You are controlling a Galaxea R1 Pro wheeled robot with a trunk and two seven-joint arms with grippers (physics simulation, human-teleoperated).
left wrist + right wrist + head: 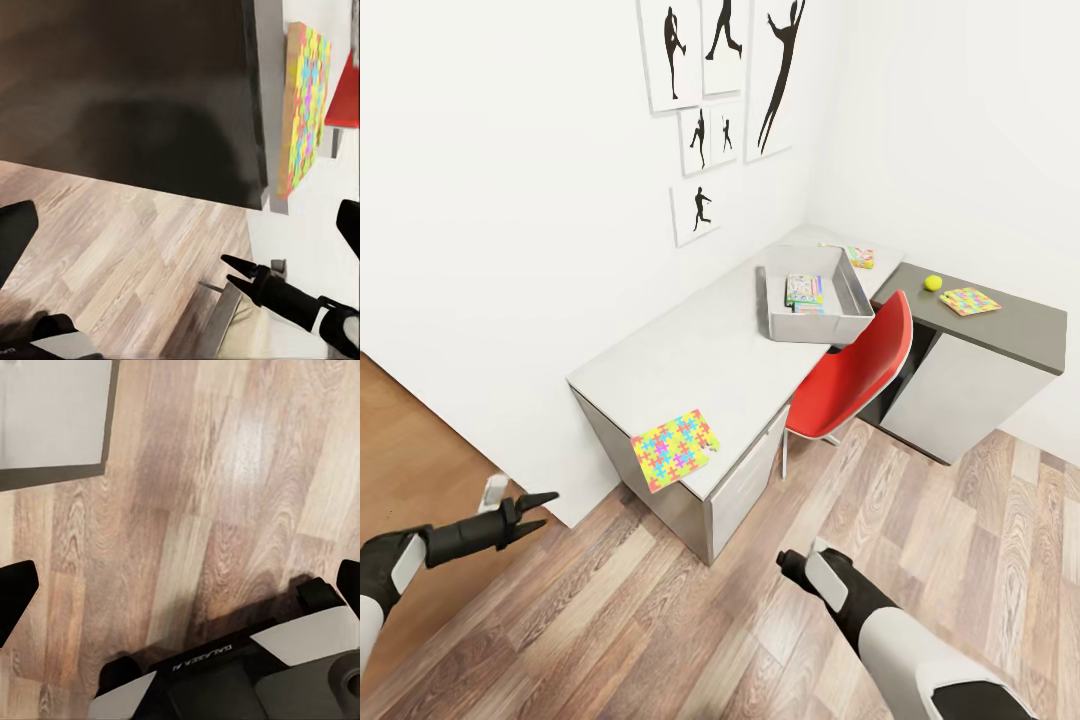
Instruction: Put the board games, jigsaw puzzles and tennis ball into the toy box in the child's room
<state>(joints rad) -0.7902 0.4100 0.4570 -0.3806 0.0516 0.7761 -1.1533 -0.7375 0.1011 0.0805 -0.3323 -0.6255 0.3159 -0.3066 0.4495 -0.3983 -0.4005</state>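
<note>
Head view: left claw (pixel 545 509) hangs over the wood floor (pixel 660 620), tips wide apart, holding nothing; whether the right claw (pixel 788 560) is apart, I cannot tell. Toy box (pixel 800 325) sits on the desk (pixel 690 350), board game (pixel 804 290) inside; jigsaw puzzle (pixel 676 447) lies at the near edge. Tennis ball (pixel 932 283) rests on the lower wing beside the second puzzle (pixel 970 300).

Right wrist view: dark fingers (pixel 16 596) wide apart over floor, empty.

The worktop (pixel 700 350) is pale grey with a dark grey side part. The toy box (pixel 815 318) is light grey. The jigsaw puzzle (pixel 674 447) has yellow, pink, blue and green pieces. The ball (pixel 932 283) is yellow-green. The chair (pixel 857 378) is red.
</note>
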